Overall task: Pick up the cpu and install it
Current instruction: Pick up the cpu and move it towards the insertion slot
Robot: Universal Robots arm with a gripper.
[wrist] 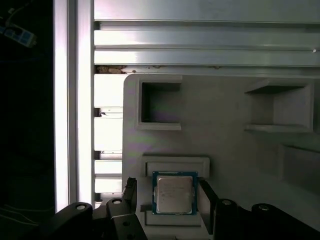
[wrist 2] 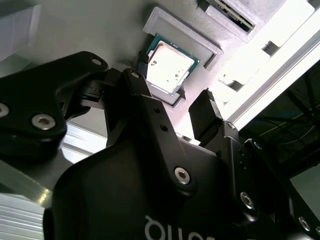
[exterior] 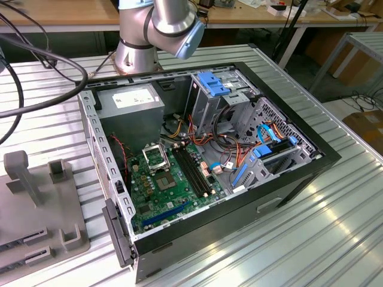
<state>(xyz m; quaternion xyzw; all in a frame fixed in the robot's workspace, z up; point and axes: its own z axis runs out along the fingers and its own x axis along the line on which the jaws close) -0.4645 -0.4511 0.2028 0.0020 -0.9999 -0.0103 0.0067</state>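
Open computer case (exterior: 239, 230) lies on the ribbed metal table (exterior: 335, 239), with the motherboard (exterior: 157, 194) exposed. Grey fixture tray (wrist: 225, 150) sits on the same table. My gripper (wrist: 168, 192) hangs over that tray, fingers spread apart. The cpu (wrist: 174, 194) rests flat in a tray recess, one finger on each side.

Exterior view: arm (exterior: 161, 24) is cut off at 12 o'clock, tray (exterior: 27, 218) at 8 o'clock. First wrist view: gripper (wrist: 167, 194) is cut off.

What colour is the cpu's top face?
The cpu is pale silvery-beige, green-edged; best in the first wrist view.
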